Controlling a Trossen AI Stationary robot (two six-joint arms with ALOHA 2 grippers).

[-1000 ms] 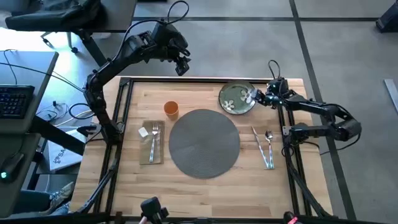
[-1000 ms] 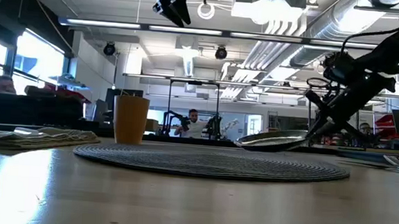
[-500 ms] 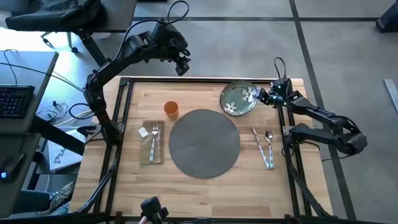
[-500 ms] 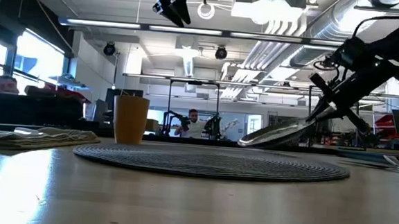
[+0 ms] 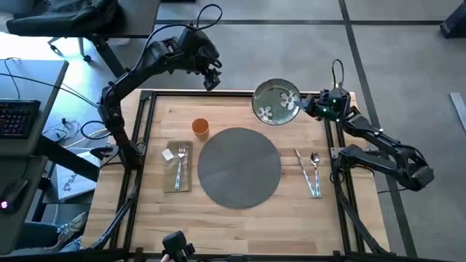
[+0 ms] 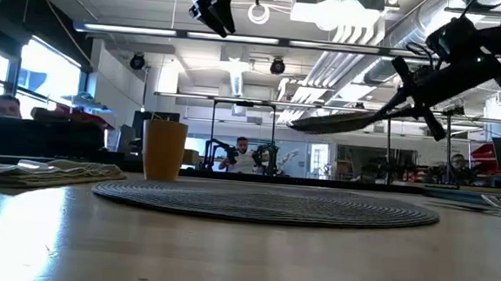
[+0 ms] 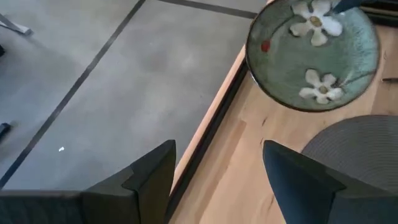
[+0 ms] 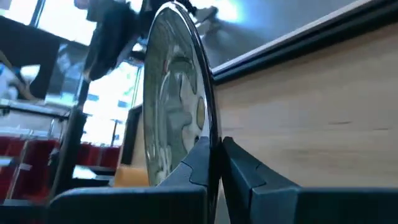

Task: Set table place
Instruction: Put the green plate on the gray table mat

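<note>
Right gripper (image 5: 306,106): fingers closing on the rim of the green plate (image 5: 277,102), holding it in the air, tilted, over the table's (image 5: 233,211) far edge (beyond the placemat (image 5: 239,167)). Left gripper (image 5: 211,78): hanging spread open and empty past the far edge. Orange cup (image 5: 200,128) standing near the placemat.

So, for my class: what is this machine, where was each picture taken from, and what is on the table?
Two robot arms work at a wooden table. One camera looks straight down, one sits at table height, and one rides on each wrist. The right gripper pinches the rim of a green flowered plate, held above the table. The left gripper hangs open past the far edge. On the table lie a round grey placemat, an orange cup, a fork on a napkin, a knife and a spoon.
</note>
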